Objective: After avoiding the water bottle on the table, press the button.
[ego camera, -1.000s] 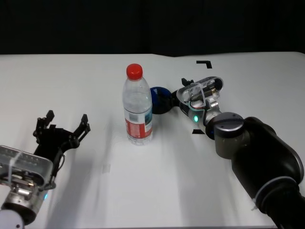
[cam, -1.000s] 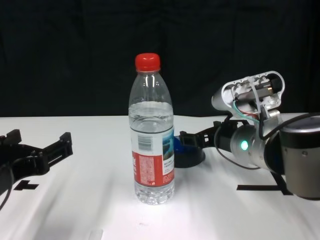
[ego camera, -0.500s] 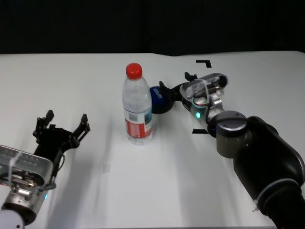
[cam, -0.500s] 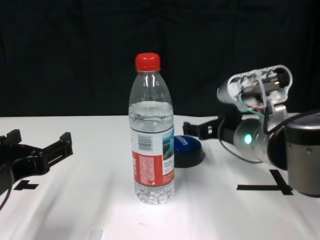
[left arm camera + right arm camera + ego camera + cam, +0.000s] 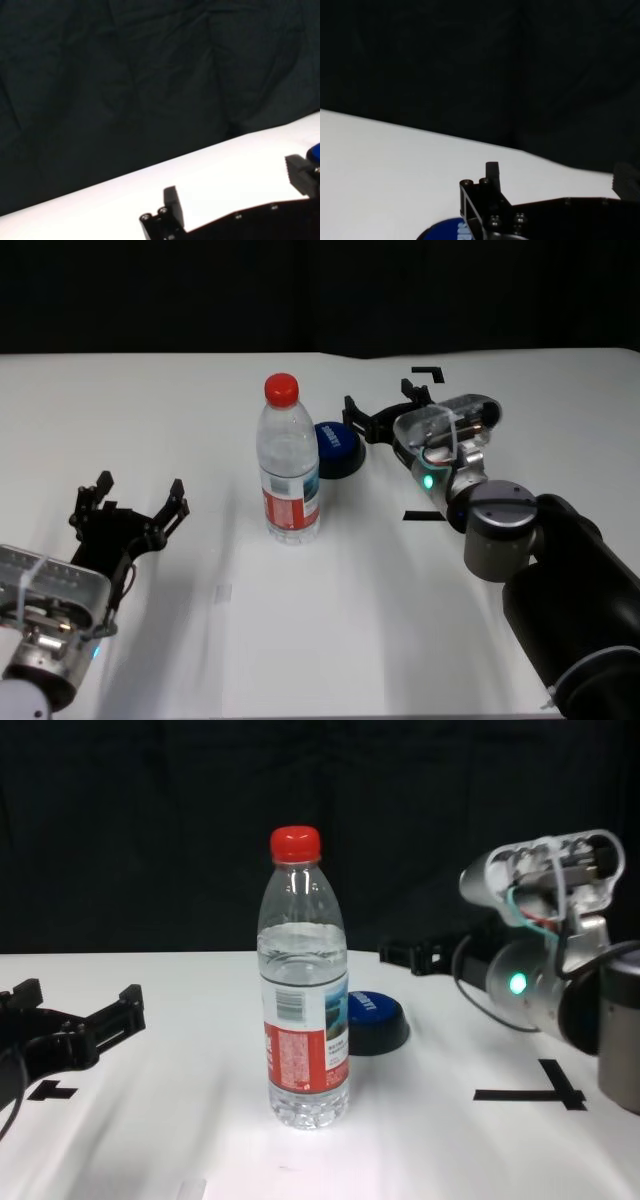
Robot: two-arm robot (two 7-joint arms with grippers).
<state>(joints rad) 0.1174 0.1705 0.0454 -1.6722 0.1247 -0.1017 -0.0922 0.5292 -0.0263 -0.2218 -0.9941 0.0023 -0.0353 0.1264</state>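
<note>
White table (image 5: 300, 640) under a black backdrop holds the upright water bottle (image 5: 289, 462), the button (image 5: 337, 448) just behind it. Right gripper (image 5: 385, 413), fingers spread, hovers beside the button; left gripper (image 5: 130, 510), also spread, sits well apart from the bottle.

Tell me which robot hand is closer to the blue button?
The right gripper, hovering just beside the button. The left gripper sits far off, past the bottle.

one water bottle (image 5: 289, 462) stands on the one white table (image 5: 330, 620). there is one blue button (image 5: 337, 448). two grippers show, the left gripper (image 5: 130, 512) and the right gripper (image 5: 385, 412). black tape marks on the tabletop number at least two in the head view: one corner mark (image 5: 429, 372) and one straight strip (image 5: 416, 515).
</note>
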